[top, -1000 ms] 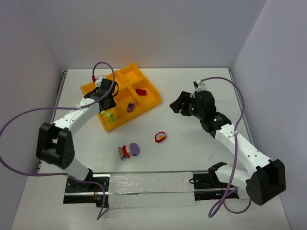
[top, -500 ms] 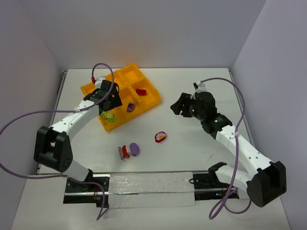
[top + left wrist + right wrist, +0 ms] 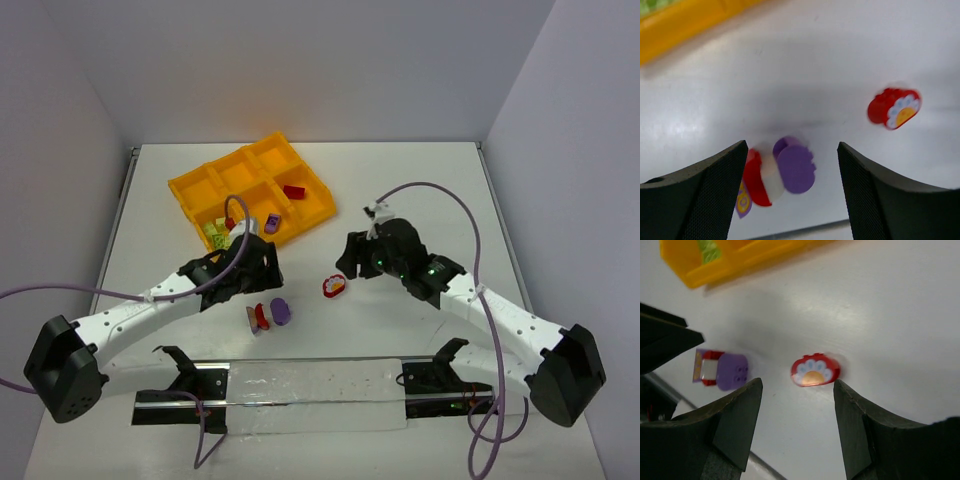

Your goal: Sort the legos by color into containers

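Tray: an orange-yellow plastic tray (image 3: pixel 268 158) of six square cells is lying on the white table (image 3: pixel 420 190); every place below is being given from it.
Green cell: yellow-green studded plastic bricks (image 3: pixel 214 234) are sitting in the left end cell of the tray's near row.
Purple cell: one small purple plastic brick (image 3: pixel 271 224) is resting in the middle cell of that row.
Red cell: one red plastic brick (image 3: pixel 294 192) is lying in the right end cell.
Loose cluster: a purple, white and red clump (image 3: pixel 270 314) is lying on the tray's near side, well apart from it. Its smaller parts are blurring in the wrist view, so possibly a further piece is attached.
Flower piece: a rounded red plastic brick (image 3: pixel 815 371) with a flower print is lying off the tray's near-right corner, apart from the clump.
Left gripper (image 3: pixel 791 150): is hovering over the clump, jaws standing wide, gripping nothing.
Right gripper (image 3: pixel 797 385): is hanging over the flower piece, fingers parted, nothing between them.
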Controlling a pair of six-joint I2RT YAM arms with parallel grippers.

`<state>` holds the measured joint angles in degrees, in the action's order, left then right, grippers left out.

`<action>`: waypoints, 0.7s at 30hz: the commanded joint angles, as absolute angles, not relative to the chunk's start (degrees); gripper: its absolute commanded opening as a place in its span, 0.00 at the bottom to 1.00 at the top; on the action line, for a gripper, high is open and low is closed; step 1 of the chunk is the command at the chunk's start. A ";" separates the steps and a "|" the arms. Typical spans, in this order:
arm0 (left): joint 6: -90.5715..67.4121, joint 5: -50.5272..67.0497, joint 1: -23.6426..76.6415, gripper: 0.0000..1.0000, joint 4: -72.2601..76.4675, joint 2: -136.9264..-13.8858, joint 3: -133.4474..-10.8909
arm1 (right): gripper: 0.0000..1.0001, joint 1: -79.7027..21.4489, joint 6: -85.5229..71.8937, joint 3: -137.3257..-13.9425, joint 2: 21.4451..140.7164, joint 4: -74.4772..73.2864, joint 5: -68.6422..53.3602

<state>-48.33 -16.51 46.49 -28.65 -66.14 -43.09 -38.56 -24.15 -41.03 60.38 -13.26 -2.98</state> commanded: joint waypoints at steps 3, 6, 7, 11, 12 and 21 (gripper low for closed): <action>-58.00 -15.52 50.16 0.79 -29.03 -60.92 -37.57 | 0.66 -45.74 -22.40 -45.36 65.38 -13.51 2.59; -58.54 -18.54 52.27 0.76 -30.44 -60.22 -38.44 | 0.66 -45.97 -23.63 -45.39 66.02 -12.42 2.11; -58.92 -19.47 52.99 0.75 -31.81 -60.44 -38.72 | 0.66 -45.97 -23.80 -45.67 66.24 -12.47 2.11; -65.23 -24.31 53.93 0.68 -38.07 -62.04 -39.57 | 0.66 -45.99 -24.09 -46.03 66.09 -13.11 2.90; -68.17 -26.57 54.82 0.66 -41.37 -61.83 -39.63 | 0.66 -46.04 -24.30 -45.98 65.88 -13.53 3.48; -66.69 -31.07 57.30 0.76 -39.57 -59.04 -43.97 | 0.71 -45.97 -22.16 -47.74 76.42 -15.18 6.46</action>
<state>-66.89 -27.18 57.01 -41.05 -59.46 -38.83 -45.63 -23.77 -44.92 72.28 -14.43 4.35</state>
